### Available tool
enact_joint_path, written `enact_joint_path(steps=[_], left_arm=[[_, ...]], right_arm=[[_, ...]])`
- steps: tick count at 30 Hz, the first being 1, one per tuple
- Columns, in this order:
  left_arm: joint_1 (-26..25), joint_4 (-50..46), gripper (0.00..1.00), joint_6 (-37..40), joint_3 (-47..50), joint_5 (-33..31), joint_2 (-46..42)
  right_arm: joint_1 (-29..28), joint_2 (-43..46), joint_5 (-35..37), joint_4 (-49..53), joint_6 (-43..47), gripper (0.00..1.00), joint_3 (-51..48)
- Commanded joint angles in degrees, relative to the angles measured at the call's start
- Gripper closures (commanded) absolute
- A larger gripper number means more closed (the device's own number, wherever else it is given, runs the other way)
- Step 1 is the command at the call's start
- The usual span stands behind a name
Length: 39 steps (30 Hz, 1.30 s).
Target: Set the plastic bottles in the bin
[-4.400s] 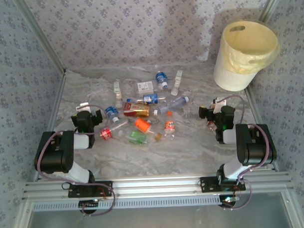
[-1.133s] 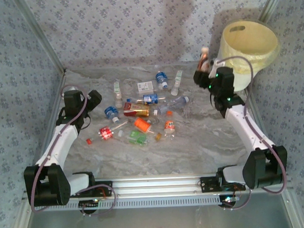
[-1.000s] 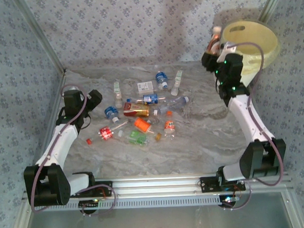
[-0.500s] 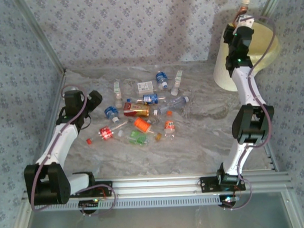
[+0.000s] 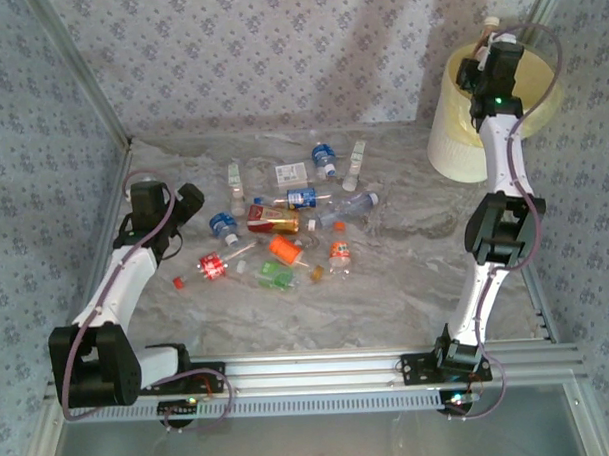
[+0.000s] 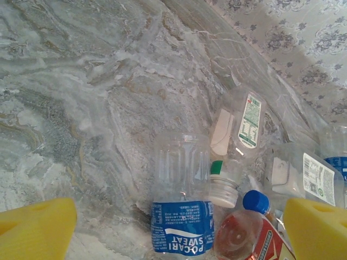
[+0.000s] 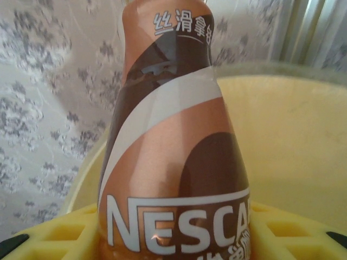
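Right hand (image 5: 491,49) gripped 1 brown Nescafe bottle (image 7: 173,162) tight, upright over the bin (image 5: 452,143) rim. Best to go further in, then let go. Left hand (image 6: 176,230) was wide open w/ nothing in it, above the Pocari bottle (image 6: 181,173) on the surface (image 6: 81,81).

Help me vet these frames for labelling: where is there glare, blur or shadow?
Top external: even, soft light, a broad shadow on the back wall left of the bin. Left wrist: the Pocari bottle is sharp, the yellow fingers are blurred. Right wrist: the Nescafe bottle is readable with a small glint low on its label; the wall behind is soft.
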<state>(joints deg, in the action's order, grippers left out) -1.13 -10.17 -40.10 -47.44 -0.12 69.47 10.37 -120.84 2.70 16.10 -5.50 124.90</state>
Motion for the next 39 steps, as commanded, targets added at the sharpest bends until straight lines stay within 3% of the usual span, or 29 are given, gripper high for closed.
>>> enact_joint_path(steps=[1, 18, 26, 30, 39], left_arm=[[0.25, -0.55, 0.02, 1.20, 0.16, -1.65, 0.99], [0.23, -0.36, 0.02, 1.25, -0.59, -1.53, 4.36], [0.20, -0.22, 0.02, 1.23, -0.63, -1.63, 4.41], [0.25, -0.41, 0.02, 1.16, -0.65, -1.46, 4.34], [0.24, -0.88, 0.02, 1.25, -0.61, -1.69, 3.35]], right_arm=[[0.14, -1.96, -4.62, 6.26, -1.69, 0.46, 4.05], [0.02, -1.88, -18.38, 9.60, -7.83, 0.45, 6.70], [0.34, -0.98, -18.85, 10.78, -8.30, 0.40, 6.58], [0.72, -0.72, -18.10, 11.58, -8.65, 0.33, 6.54], [0.86, 1.96, -23.19, 10.92, -9.00, 0.30, 5.01]])
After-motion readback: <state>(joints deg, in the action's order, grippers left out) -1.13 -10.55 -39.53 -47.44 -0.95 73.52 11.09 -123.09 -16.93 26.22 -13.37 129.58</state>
